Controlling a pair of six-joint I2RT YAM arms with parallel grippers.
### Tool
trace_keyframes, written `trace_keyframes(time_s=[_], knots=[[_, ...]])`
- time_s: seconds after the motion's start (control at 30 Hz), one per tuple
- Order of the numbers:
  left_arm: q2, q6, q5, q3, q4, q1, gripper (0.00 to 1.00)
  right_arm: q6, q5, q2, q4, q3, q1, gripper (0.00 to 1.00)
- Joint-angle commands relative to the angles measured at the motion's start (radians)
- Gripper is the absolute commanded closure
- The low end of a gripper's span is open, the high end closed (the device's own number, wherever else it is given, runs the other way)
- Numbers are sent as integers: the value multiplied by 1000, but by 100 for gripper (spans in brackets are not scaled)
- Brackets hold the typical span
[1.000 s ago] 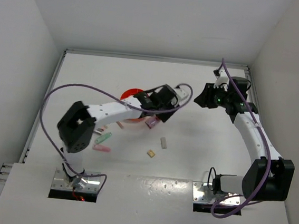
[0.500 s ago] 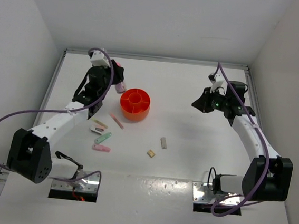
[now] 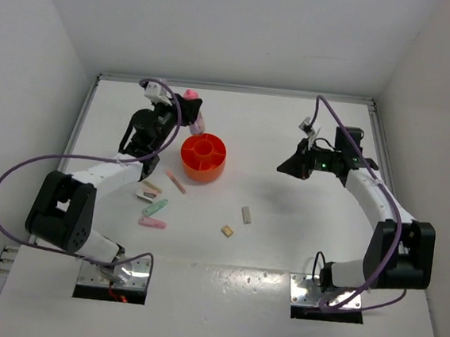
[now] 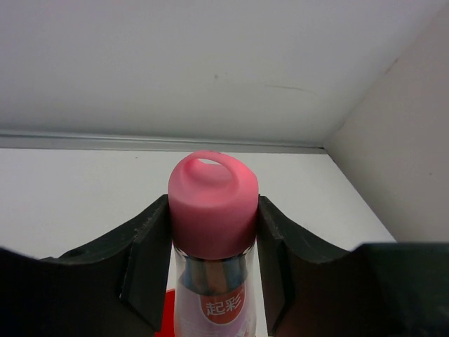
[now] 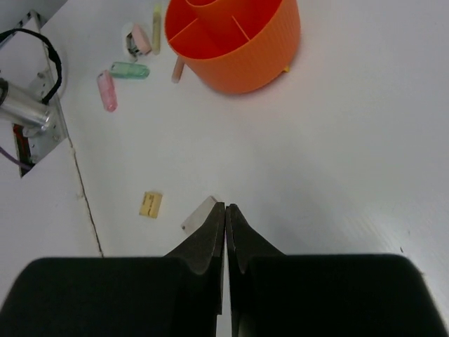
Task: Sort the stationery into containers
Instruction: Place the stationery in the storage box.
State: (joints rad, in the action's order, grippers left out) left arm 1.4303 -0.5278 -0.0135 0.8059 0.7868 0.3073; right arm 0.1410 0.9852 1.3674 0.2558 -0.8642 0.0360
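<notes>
A: left claw [image 3: 190, 117] status?
B: clamped on the pink-capped capsule [image 4: 212, 203]; fingers [image 4: 149, 261] pinch it by the cap; it's held off the table, near the back wall.
A: where's the target from there?
B: orange divided tub [image 3: 204, 157] sits on the table just beside the claw, on its near-right side in the top view; capsule's long axis runs cap-far, base-near, tilted so the base points toward the tub; my read is a short shift right and toward the bases, then down into a compartment; can't tell which one.
A: right side?
B: two beige blocks [image 3: 246, 214] lie on the table right of the tub, between it and the bases; right claw [image 5: 225, 235] is pinched closed on nothing; it hovers well apart to the right of the tub, tips aimed its way; blocks look nearer to it than to the left arm; left arm is the closer one for the tub drop.
</notes>
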Motion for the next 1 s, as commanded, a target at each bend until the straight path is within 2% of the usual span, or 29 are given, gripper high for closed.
trace_keyframes(time_s=[0.0,0.17,0.3,0.43,0.97], knots=[[44,11,-143,-20,195,-8,100,187,116,56,118,-75,-2,95],[76,22,-166,-51,218,-8,100,187,107,41,77,-58,-2,94],[101,31,-190,-73,255,-8,100,178,86,7,25,-21,-12,100],[137,22,-216,-83,282,1,100,169,76,-14,2,-10,-12,100],[217,43,-186,-63,279,29,98,169,86,-14,2,-1,-21,100]])
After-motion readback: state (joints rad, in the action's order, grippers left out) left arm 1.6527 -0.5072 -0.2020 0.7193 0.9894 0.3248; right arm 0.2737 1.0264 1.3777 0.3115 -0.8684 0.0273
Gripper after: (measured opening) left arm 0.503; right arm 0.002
